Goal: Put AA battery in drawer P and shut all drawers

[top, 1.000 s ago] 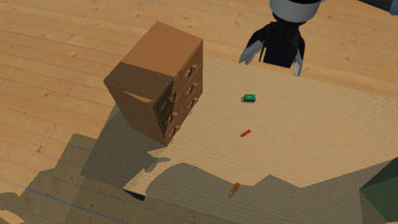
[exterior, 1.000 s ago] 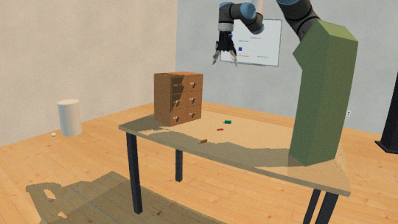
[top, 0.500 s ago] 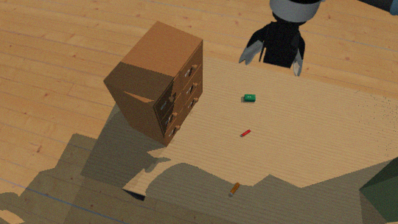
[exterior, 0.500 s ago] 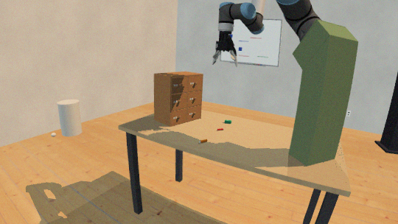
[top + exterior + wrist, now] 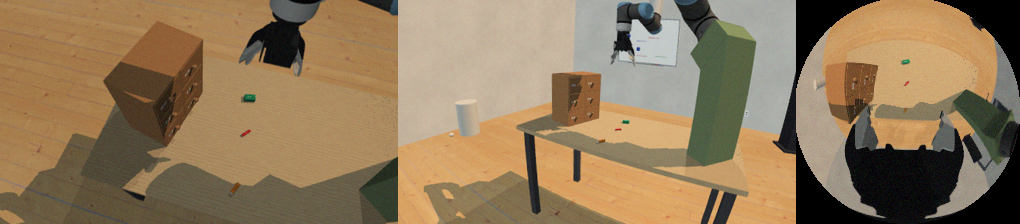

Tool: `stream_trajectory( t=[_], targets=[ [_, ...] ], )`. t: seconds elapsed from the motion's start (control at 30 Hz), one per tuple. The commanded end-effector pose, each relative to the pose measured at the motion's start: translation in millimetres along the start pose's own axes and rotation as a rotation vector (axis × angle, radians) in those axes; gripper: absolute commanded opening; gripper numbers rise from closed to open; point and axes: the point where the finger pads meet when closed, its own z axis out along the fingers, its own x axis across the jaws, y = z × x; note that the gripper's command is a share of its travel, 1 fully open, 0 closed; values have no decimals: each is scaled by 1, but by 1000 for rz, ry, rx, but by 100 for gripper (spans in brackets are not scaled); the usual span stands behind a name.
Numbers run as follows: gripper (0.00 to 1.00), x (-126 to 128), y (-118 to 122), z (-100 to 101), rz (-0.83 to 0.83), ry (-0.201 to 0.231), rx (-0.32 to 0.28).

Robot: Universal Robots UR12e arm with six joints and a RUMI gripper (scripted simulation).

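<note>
I start at my gripper (image 5: 270, 68) (image 5: 623, 64) (image 5: 905, 109): its fingers are spread wide and released, with nothing between them. It hangs well above the table (image 5: 313, 121) (image 5: 656, 129) (image 5: 941, 65), pointing down, which gives me height to choose an approach without brushing anything.

Looking out from the wrist, I meet the orange cylinder (image 5: 234, 189) (image 5: 601, 141) (image 5: 905, 110) first, lying in shadow with a silvery end. By its shape and size beside the others, I take it for the AA battery, though I can't read any marking. Beyond it lies a thinner red cylinder (image 5: 245, 133) (image 5: 618, 130) (image 5: 907, 83), perhaps a smaller cell, then a stubby green block (image 5: 250, 98) (image 5: 626, 121) (image 5: 905, 62). They lie well apart, so I should be able to close on one and leave the rest alone.

Off to the side, the wooden chest (image 5: 162, 48) (image 5: 560, 97) (image 5: 836, 82) stands upright, its knobs facing the loose things. Its six drawers look shut, and the labels are too small for me to find P. I judge that drawer has to be opened before the battery goes in; with no stops, I'd pull it gently and only partway, so it neither falls out nor drags the chest round.
</note>
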Motion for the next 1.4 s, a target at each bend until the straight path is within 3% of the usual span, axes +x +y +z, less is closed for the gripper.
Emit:
stream_trajectory(
  t=[0.0, 0.4, 0.83, 1.37],
  targets=[
    [100, 0, 0, 0, 0, -1, 0],
    [100, -4, 0, 4, -37, -1, 0],
    [100, -29, 1, 31, -289, 0, 0],
    [100, -77, 9, 104, -888, 0, 0]
  ],
)
